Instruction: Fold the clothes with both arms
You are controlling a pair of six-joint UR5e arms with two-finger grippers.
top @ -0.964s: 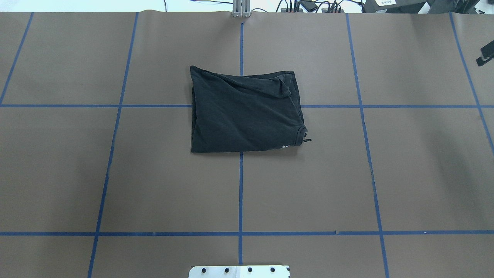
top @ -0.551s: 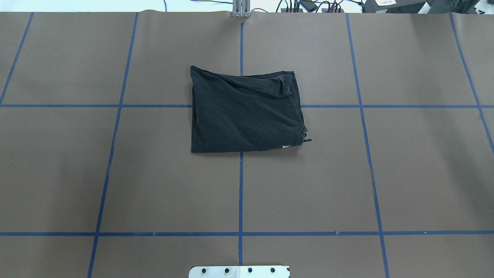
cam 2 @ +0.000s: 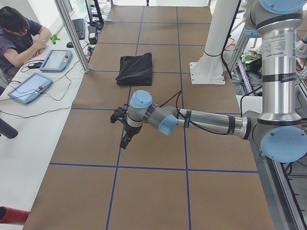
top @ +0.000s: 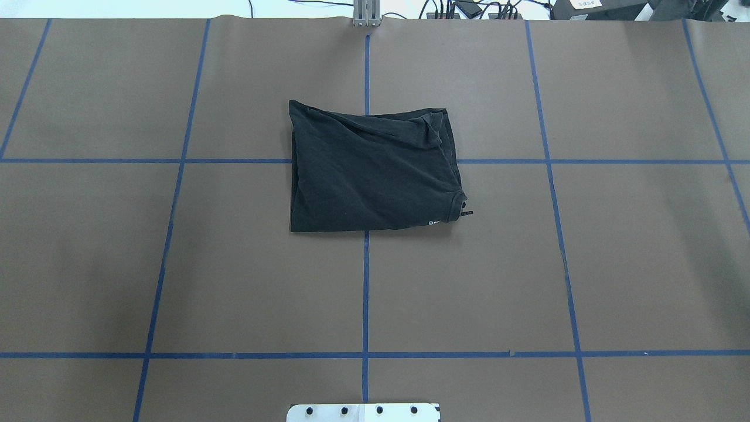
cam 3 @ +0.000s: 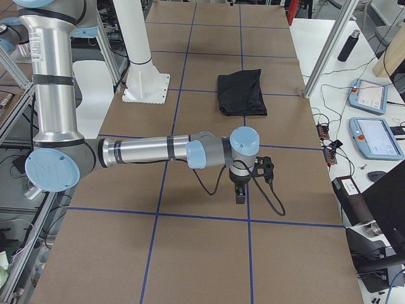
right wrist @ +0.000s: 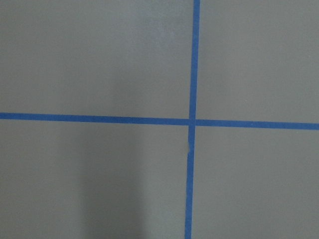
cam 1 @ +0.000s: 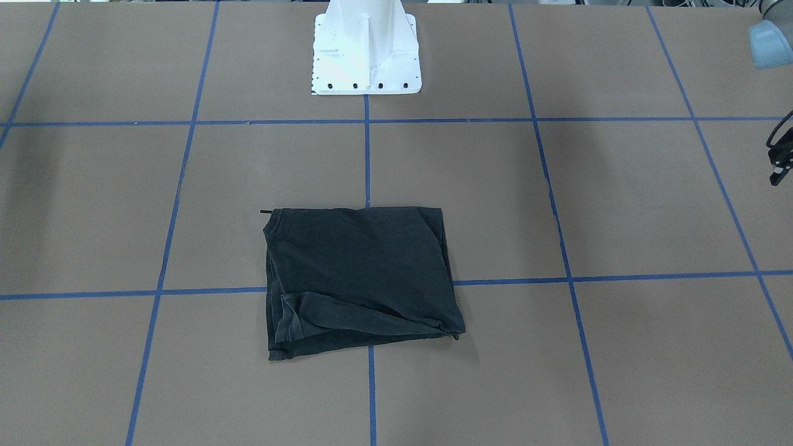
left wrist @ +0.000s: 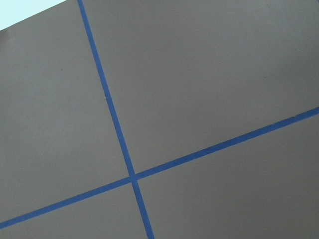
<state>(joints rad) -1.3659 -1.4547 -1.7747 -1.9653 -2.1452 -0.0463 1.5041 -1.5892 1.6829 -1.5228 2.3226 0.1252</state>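
Observation:
The clothes, one black T-shirt (top: 369, 170), lie folded into a rough rectangle at the table's centre, with the collar at its near right corner in the overhead view. The same T-shirt (cam 1: 359, 279) (cam 2: 135, 69) (cam 3: 240, 94) has nothing touching it. My left gripper (cam 2: 126, 140) hangs over the brown paper far out on my left; only a black sliver of it (cam 1: 779, 167) shows at the front view's right edge. My right gripper (cam 3: 240, 193) points down over the paper far out on my right. I cannot tell whether either is open or shut. Both wrist views show only paper and blue tape.
A white pedestal (cam 1: 365, 56) stands at the robot's side of the table, its base plate (top: 363, 412) at the overhead view's bottom edge. Blue tape lines grid the brown paper. A seated person (cam 2: 19, 38) and control tablets (cam 2: 55, 60) are beside the far long edge.
A black gripper tip at the overhead view's right edge one second ago has left that view. The T-shirt has not moved.

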